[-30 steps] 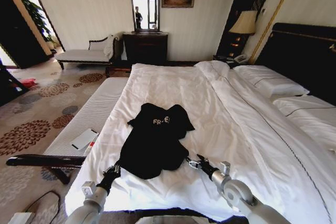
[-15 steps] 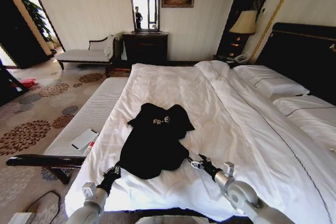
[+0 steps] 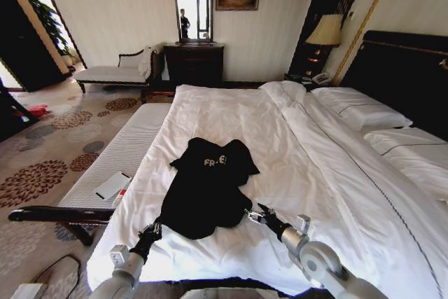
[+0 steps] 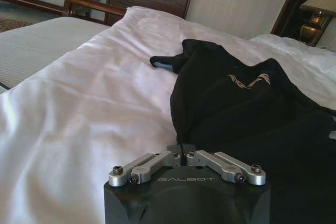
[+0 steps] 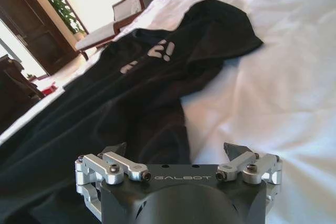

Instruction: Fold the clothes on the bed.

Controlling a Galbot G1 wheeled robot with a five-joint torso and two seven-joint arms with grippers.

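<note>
1. Centrally on the large white-duveted double bed (image 3: 231, 113): black short-sleeved soft-fabric T-shirt (image 3: 206, 190) with white "FREE!" lettering on the chest, lying crumpled, collar end toward the far side of the bed, hem toward the near edge, sleeves bunched to either side.
2. Near edge of the bed, at the left corner of the T-shirt hem: left gripper (image 3: 150, 230), fingers drawn together with tips meeting at the dark fabric in the left wrist view (image 4: 181, 150); clenched, though a fold actually pinched between the tips cannot be told.
3. Near edge of the bed, at the right corner of the hem: right gripper (image 3: 253, 215), fingers spread wide apart in the right wrist view (image 5: 176, 150), one fingertip over the black fabric and the other over the white duvet; released, grasping nothing.
4. Right of the T-shirt, toward the tall dark headboard (image 3: 406, 75): white pillows (image 3: 360, 110) laid flat.
5. Left of the bed, just beside it: pale striped upholstered bench (image 3: 122, 152) with dark wooden frame, bearing a small white flat object (image 3: 112, 185).
6. Far wall: dark wooden dresser (image 3: 194, 62) beneath a tall framed mirror (image 3: 192, 5), and a table lamp (image 3: 325, 31) with cream shade near the headboard.
</note>
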